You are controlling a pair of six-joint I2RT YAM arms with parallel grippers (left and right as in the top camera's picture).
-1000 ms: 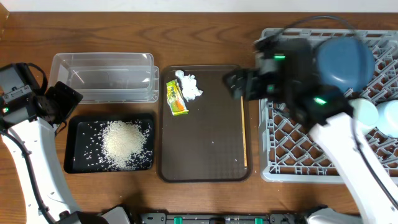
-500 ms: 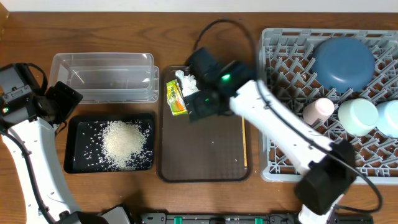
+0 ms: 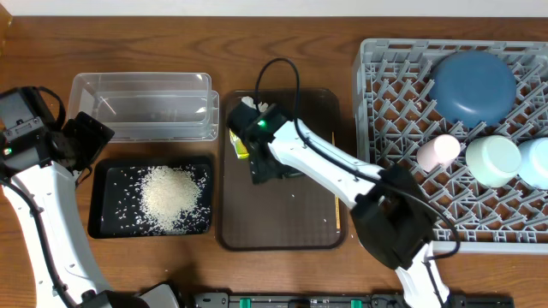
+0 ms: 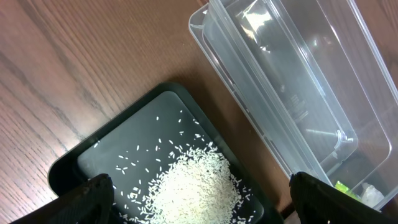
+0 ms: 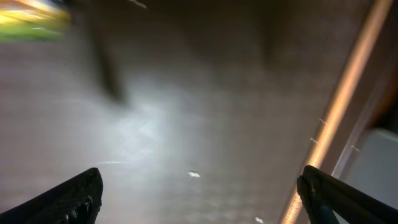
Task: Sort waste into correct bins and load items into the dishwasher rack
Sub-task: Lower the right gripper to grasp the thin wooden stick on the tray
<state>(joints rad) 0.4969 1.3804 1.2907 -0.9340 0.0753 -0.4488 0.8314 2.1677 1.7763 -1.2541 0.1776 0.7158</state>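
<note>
My right gripper [image 5: 199,202], jaws apart, hovers over the serving tray [image 3: 291,214], snack wrapper [image 5: 28,15] just beside it. Left gripper [image 4: 202,198], likewise apart, hangs to the left of the rice [image 4: 193,180].

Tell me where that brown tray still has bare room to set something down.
The dark brown serving tray is bare across its near half, from its left rim to the thin wooden chopstick on the right, save stray rice grains. Its far-left corner is crowded: yellow-green snack wrapper, crumpled white tissue, right tool.
</note>
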